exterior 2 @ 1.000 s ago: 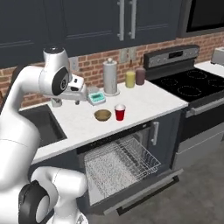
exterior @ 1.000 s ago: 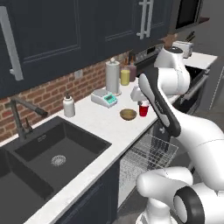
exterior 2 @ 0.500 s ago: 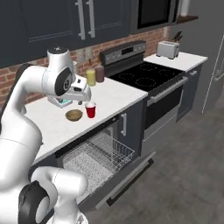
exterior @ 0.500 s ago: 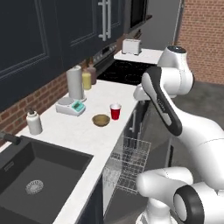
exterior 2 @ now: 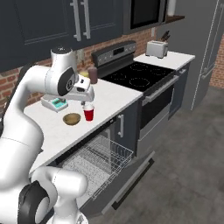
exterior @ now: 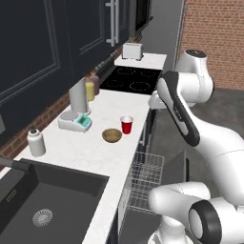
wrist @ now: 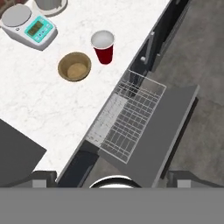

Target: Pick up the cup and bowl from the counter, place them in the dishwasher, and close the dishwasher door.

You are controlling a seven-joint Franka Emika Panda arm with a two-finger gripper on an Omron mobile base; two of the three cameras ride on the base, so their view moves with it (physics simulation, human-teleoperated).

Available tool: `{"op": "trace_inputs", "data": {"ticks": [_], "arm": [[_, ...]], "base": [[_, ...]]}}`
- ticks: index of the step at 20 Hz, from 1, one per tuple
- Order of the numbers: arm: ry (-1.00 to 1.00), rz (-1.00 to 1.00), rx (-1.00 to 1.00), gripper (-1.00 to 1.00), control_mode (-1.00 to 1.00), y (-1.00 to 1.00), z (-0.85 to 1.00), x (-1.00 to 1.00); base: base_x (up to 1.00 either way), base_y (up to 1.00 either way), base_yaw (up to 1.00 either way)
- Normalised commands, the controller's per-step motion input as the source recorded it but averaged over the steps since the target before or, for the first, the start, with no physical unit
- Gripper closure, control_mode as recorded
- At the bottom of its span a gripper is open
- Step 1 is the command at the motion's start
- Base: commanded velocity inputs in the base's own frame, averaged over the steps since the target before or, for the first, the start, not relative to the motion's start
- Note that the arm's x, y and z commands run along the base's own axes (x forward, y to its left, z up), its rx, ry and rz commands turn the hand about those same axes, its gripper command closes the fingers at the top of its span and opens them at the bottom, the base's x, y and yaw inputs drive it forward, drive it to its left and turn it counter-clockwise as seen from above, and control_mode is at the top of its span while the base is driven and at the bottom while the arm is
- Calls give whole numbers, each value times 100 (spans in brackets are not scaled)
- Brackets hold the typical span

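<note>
The red cup (wrist: 103, 46) stands upright just beside the wooden bowl (wrist: 75, 66), near the surface (wrist: 39, 109) edge; the tool (wrist: 111, 175) is spread wide.

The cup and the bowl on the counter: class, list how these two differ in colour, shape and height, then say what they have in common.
Colour: the cup is bright red with a pale inside; the bowl is tan wood-brown.
Shape: the cup tapers from a wide rim to a narrower base; the bowl is round and shallow.
Height: the cup stands taller; the bowl sits low and is wider.
Shared: both stand upright, mouths up, side by side on the white counter near its front edge, apart from each other.
</note>
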Motion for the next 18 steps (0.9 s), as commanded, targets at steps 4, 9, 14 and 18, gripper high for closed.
{"op": "trace_inputs", "data": {"ticks": [4, 9, 14, 18], "arm": [[0, 0, 0, -100, 100, 0, 0, 0], [0, 0, 0, -100, 100, 0, 0, 0], [0, 0, 0, -100, -100, 3, 0, -1], [0, -2, 0, -100, -100, 0, 0, 0]], "base": [[-3, 36, -6], [-14, 19, -1], [-5, 10, -1], [0, 0, 0]]}}
